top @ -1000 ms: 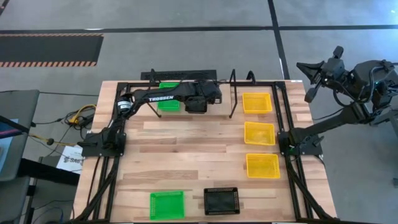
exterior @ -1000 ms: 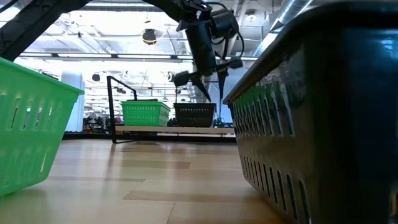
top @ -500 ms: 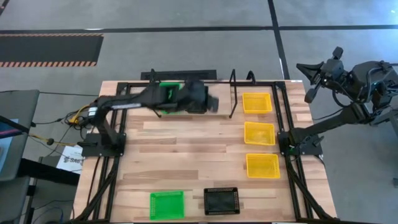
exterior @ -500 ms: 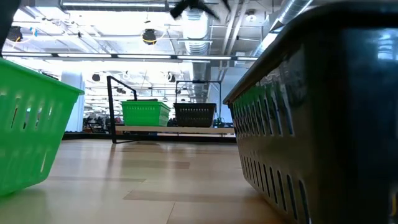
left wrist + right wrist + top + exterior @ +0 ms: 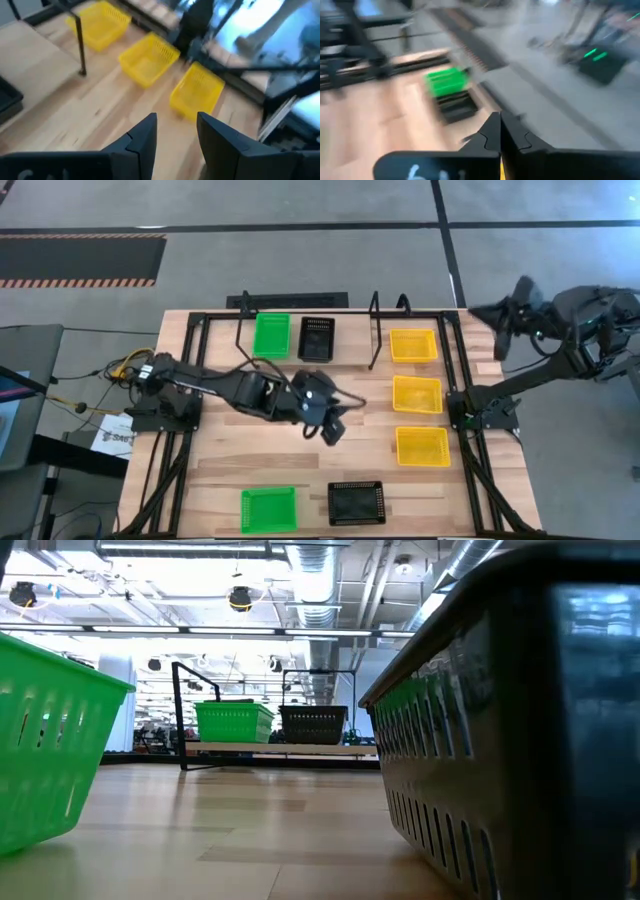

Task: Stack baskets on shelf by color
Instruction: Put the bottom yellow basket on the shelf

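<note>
The shelf (image 5: 352, 340) stands at the table's far edge. A green basket (image 5: 271, 335) and a black basket (image 5: 317, 337) rest side by side on its plank, which also shows in the low view (image 5: 280, 748). Three yellow baskets (image 5: 414, 344) (image 5: 417, 393) (image 5: 422, 446) lie in a row along the table's right side. A green basket (image 5: 268, 508) and a black basket (image 5: 356, 502) lie at the near edge. My left gripper (image 5: 335, 425) (image 5: 176, 120) is open and empty above the table's middle. My right gripper (image 5: 505, 320) (image 5: 499, 120) is shut and empty, off the table's far right corner.
Both arm bases (image 5: 165, 408) (image 5: 480, 408) stand on the table's left and right sides. Black frame rails (image 5: 195, 380) run along both sides. Bare wood lies between the shelf and the near baskets. Cables (image 5: 120, 370) hang off the left edge.
My left gripper has risen from above the black basket on the shelf and swung toward the table's near edge, to above the table's middle. The green and black baskets stay on the shelf. My right arm has shifted slightly at the far right corner.
</note>
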Controlling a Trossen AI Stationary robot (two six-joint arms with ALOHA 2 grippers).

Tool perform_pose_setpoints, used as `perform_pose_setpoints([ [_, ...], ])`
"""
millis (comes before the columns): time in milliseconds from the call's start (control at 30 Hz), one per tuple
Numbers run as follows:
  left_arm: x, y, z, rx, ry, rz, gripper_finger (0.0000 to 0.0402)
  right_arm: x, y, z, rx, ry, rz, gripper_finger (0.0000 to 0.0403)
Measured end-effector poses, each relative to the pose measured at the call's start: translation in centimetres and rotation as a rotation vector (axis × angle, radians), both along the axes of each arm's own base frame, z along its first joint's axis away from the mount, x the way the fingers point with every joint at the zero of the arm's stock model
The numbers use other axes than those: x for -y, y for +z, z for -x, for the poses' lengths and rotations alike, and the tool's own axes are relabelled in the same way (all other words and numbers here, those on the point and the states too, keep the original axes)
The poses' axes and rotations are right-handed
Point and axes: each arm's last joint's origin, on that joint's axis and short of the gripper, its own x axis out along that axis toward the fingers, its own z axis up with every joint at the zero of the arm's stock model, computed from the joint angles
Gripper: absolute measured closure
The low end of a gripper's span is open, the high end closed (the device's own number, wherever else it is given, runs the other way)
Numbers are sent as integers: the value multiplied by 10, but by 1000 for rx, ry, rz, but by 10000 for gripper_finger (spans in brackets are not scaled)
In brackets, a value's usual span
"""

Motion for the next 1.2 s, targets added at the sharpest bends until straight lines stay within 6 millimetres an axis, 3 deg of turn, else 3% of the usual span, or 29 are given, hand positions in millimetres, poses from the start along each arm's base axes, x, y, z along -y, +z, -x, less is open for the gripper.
perform_pose_setpoints([
  [133, 5, -10, 6, -119, -70, -16, 274, -7, -17, -15, -95, 49, -244, 398],
  [300, 3, -19, 12, -240, -86, -61, 274, -18, -60, -51, -326, 22, -466, 399],
  [533, -2, -23, 13, -290, -95, -99, 274, -39, -134, -94, -662, -63, -494, 398],
  [733, -2, -23, 13, -293, -101, -105, 274, -63, -190, -118, -842, -109, -507, 397],
  [967, -5, -23, 12, -295, -103, -112, 274, -84, -223, -132, -924, -143, -496, 369],
  [1200, -5, -23, 12, -296, -109, -115, 274, -92, -241, -152, -983, -115, -481, 316],
])
